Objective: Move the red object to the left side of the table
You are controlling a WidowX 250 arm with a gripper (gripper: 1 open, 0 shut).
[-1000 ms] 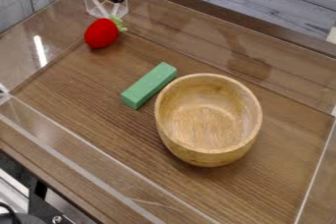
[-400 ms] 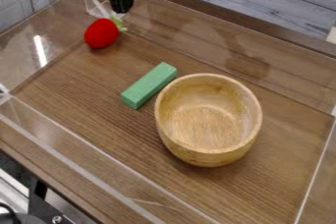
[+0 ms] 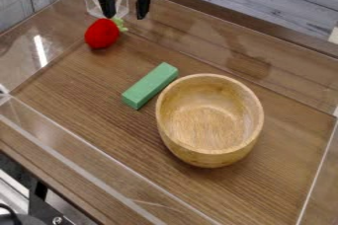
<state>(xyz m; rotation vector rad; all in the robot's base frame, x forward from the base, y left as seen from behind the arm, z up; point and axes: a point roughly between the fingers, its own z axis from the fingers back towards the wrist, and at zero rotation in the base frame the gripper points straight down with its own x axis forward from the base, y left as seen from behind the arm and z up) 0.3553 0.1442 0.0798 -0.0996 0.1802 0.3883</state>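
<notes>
No lettering or label could be read anywhere. The gripper [image 3: 121, 10] hung with fingers apart near the table's [image 3: 79, 120] far-left corner, just behind the red object [image 3: 102, 34], which lay on the tabletop, unheld.

Gripper [image 3: 122, 10] spread open just above red object [image 3: 102, 34] at table's [image 3: 79, 101] far left; green block [image 3: 150, 85] just left of wooden bowl [image 3: 211, 118].
</notes>
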